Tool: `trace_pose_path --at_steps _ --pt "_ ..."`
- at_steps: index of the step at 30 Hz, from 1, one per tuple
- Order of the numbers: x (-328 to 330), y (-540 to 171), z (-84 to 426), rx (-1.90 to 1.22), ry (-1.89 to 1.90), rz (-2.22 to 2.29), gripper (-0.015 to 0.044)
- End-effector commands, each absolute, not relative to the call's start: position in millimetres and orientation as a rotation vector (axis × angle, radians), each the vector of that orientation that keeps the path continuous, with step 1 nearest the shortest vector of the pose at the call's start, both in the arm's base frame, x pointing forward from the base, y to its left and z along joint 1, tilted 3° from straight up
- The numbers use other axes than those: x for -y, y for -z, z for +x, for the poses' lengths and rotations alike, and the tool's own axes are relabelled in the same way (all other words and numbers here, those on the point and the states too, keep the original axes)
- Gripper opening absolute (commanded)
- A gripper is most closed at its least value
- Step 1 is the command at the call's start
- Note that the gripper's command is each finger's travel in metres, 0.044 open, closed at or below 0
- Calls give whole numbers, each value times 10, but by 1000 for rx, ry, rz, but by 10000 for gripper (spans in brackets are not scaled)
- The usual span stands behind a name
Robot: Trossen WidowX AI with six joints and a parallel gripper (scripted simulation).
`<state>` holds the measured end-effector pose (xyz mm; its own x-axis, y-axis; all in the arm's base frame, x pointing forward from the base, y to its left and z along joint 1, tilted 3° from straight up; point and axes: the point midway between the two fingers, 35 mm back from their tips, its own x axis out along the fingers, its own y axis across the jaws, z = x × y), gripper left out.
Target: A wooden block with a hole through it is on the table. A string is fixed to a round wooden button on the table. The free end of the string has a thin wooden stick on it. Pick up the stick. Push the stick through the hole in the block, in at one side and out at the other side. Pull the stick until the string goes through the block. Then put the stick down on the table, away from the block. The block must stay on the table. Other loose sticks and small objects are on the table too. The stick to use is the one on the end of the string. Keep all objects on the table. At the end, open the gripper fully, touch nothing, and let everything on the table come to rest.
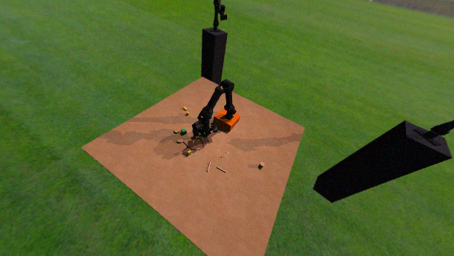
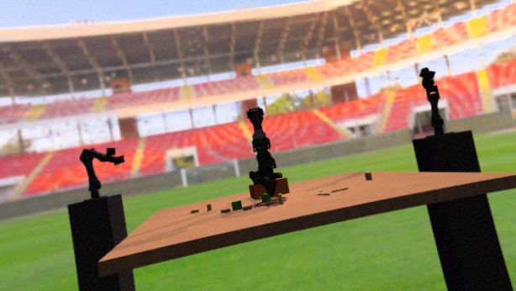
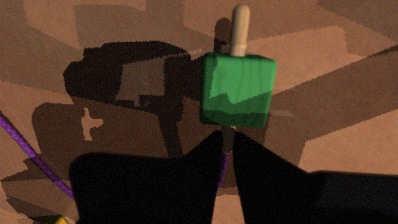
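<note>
The green block (image 3: 238,85) (image 2: 265,197) stands on the table in front of the fingers. The thin wooden stick (image 3: 240,30) runs through it: its rounded tip sticks out at the far side and its string end at the near side. My gripper (image 3: 226,138) is shut on the stick's string end, just short of the block's near face. The purple string (image 3: 37,161) (image 1: 196,149) trails from that end in a curve to the round wooden button (image 1: 180,141) (image 2: 247,208). The stick's part inside the block is hidden. The top view shows little of the fingers.
Another green block (image 1: 183,131) (image 2: 236,204) and a wooden disc (image 1: 177,132) (image 2: 225,210) lie near the button. A yellow block (image 1: 188,152) (image 2: 280,198) is near the string. Loose sticks (image 1: 221,169) (image 1: 208,166) (image 1: 225,155) and a small wooden piece (image 1: 261,165) lie farther off.
</note>
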<state>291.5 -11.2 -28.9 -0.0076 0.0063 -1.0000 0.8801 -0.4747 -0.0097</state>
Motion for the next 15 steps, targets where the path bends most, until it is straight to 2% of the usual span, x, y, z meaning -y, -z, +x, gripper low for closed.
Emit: trace_pose_path --at_steps 1,2,7,11,15 --pt "156 284 2893 -940 1566 1561 0" --pt "154 284 2894 -940 1567 1561 0" --pt "132 288 2905 -943 1570 1564 125" --pt "130 189 2921 -942 1569 1564 125" --pt "118 -411 2936 -942 1568 1564 125"
